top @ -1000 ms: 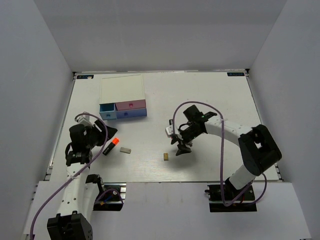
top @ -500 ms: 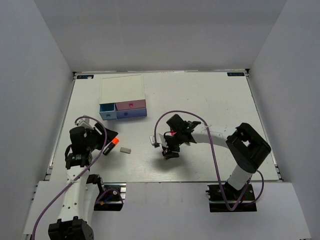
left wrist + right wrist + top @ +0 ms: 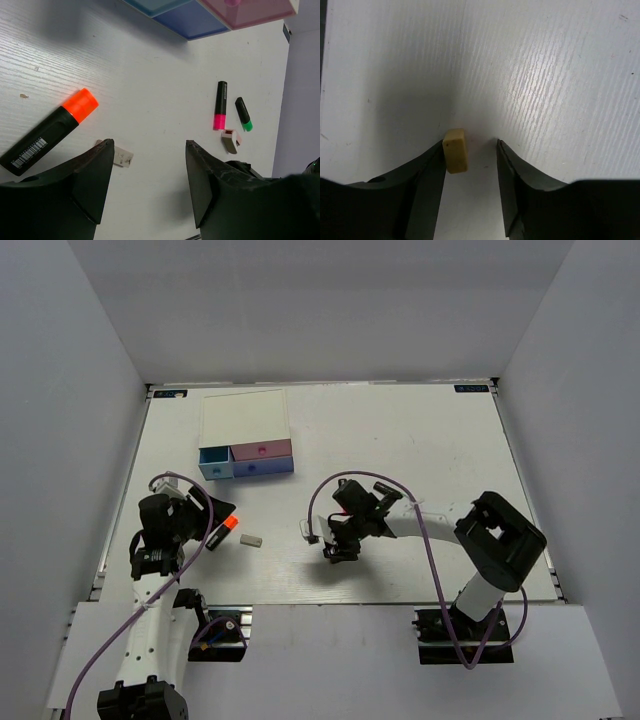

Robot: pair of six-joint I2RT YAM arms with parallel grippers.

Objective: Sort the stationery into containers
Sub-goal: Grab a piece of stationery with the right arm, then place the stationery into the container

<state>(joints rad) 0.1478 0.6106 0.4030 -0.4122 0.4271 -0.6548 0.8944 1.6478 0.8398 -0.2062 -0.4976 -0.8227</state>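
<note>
1. Change from a second ago lies mostly with the right arm: it has swung left and dropped low. The right end effector point(image 3: 470, 144) now sits down over the tan eraser point(image 3: 455, 157), which a second ago lay free on the counter point(image 3: 420, 440).
2. The left arm has barely shifted. The orange-capped highlighter point(image 3: 222, 532) and the grey-white eraser point(image 3: 251, 539) lie where they did.
3. The right arm stretches low across the near middle of the counter, its wrist pointing left.
4. In the right wrist view its fingers straddle the tan eraser. One finger touches it and the other stands off with a gap, so the end effector is released, not yet clenched.
5. The left arm bends over the near left part of the counter. The left end effector point(image 3: 150, 145) is spread wide with nothing in it.
6. The orange-capped highlighter lies just outside one finger, and the grey-white eraser is at that finger's tip.
7. The white-topped box point(image 3: 243, 418) stands at the far left, showing its light blue drawer point(image 3: 214, 462), pink drawer point(image 3: 261, 450) and purple drawer point(image 3: 262, 468).
8. In the left wrist view the pink-capped highlighter point(image 3: 220, 105), green-capped highlighter point(image 3: 243, 114) and pink-white stapler point(image 3: 230, 141) lie close together. From above, the right arm covers most of that cluster.
</note>
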